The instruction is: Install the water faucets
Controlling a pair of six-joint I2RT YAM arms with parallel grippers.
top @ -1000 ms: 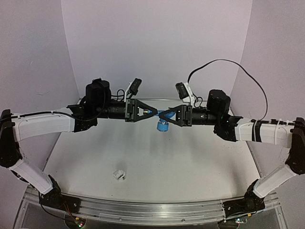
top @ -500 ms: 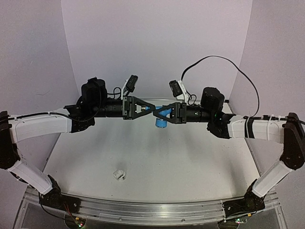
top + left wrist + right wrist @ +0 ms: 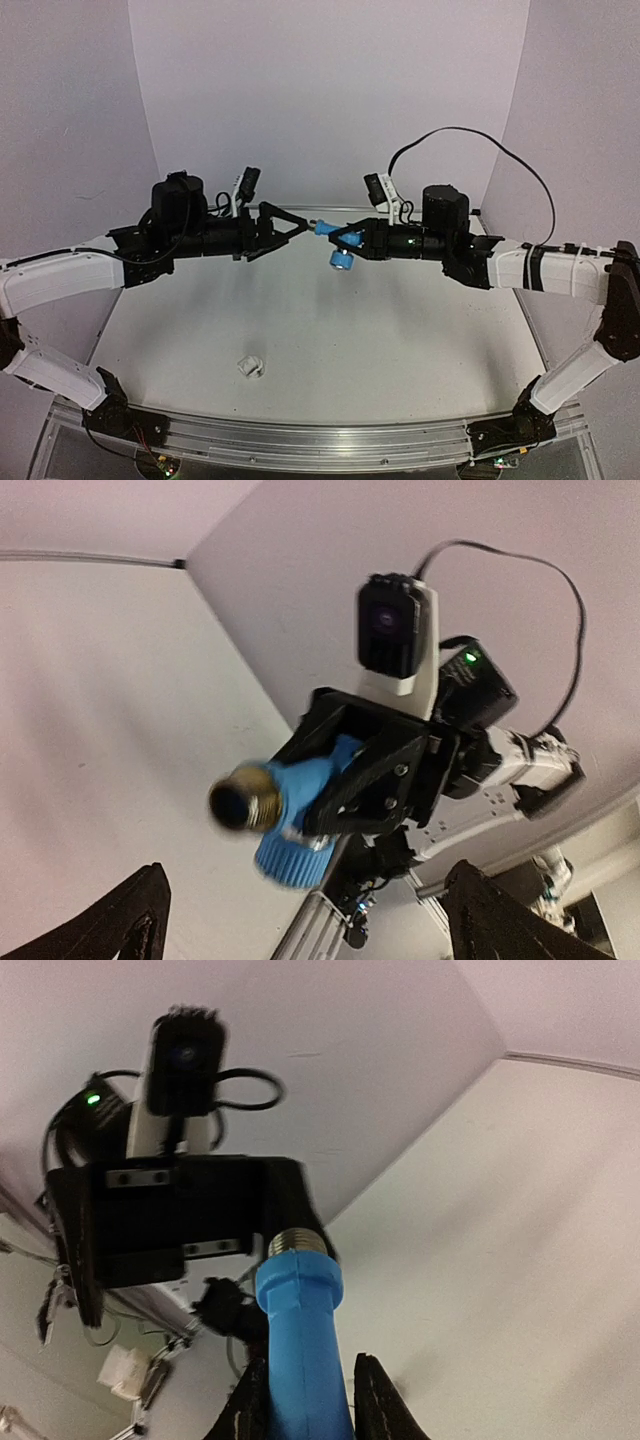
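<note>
A bright-blue tap (image 3: 327,231) with a ribbed blue knob (image 3: 341,261) hangs in mid-air above the back of the table. My right gripper (image 3: 345,238) is shut on its body. In the right wrist view the tap (image 3: 300,1330) rises between my fingers (image 3: 372,1400), its silvery threaded end (image 3: 297,1241) pointing at the left gripper. My left gripper (image 3: 298,228) stands open just left of that end, apart from it. The left wrist view shows the tap (image 3: 300,785) and its threaded mouth (image 3: 240,802) ahead of my spread fingers (image 3: 135,915). A small white pipe fitting (image 3: 250,366) lies on the table at the near left.
The white table (image 3: 400,340) is closed in by pale walls at the back and sides. A black cable (image 3: 500,150) loops up behind the right arm. A metal rail (image 3: 300,440) runs along the near edge between the arm bases.
My left gripper has opened, let go of the tap and drawn back to the left. My right gripper has shut on the tap and now carries it alone.
</note>
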